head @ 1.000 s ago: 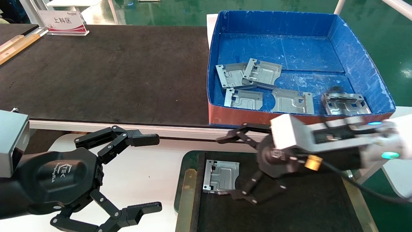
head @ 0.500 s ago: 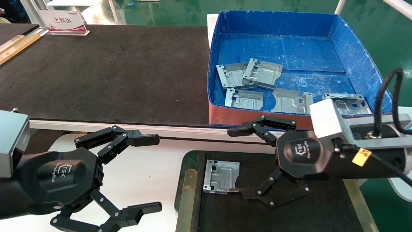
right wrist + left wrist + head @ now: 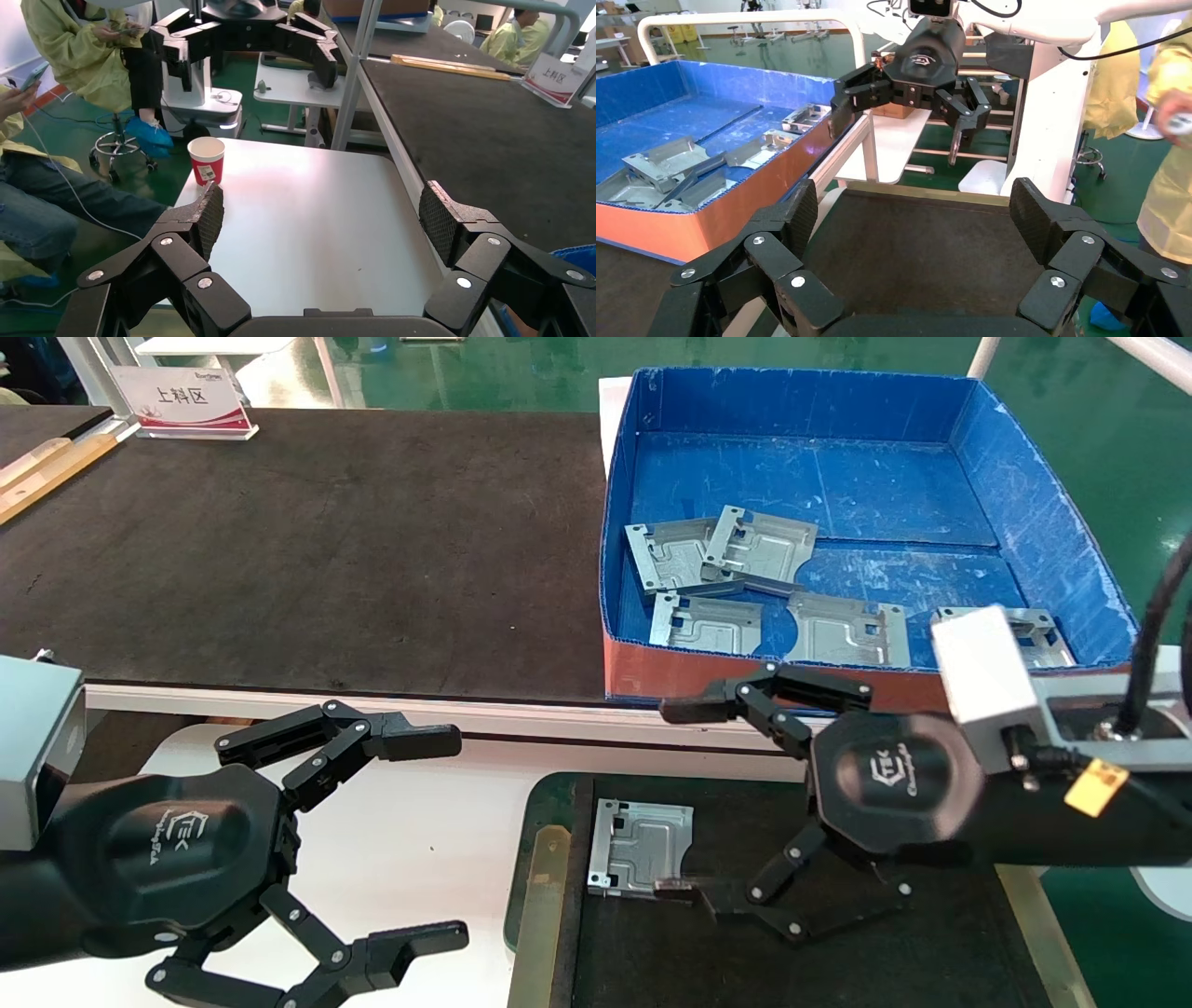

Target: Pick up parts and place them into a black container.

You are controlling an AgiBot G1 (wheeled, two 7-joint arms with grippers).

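One silver-grey part (image 3: 641,848) lies flat in the black container (image 3: 548,887), near its left end. My right gripper (image 3: 680,800) is open and empty, just right of that part and above the container; its lower fingertip (image 3: 676,889) is by the part's near right corner. Several more parts (image 3: 722,561) lie in the blue box (image 3: 1043,505); they also show in the left wrist view (image 3: 666,165). My left gripper (image 3: 438,840) is open and empty, parked over the white table at the lower left. Each wrist view shows its own jaws wide apart with nothing between them.
The blue box has a red front wall (image 3: 652,677) just behind the container. The long black tabletop (image 3: 307,551) stretches to the left, with a sign (image 3: 182,400) at its far corner. A red paper cup (image 3: 206,158) stands on the white table (image 3: 309,225).
My right gripper has drawn back to the right from the part in the container and rolled at the wrist. The part has stayed where it lay. The left arm has not moved.
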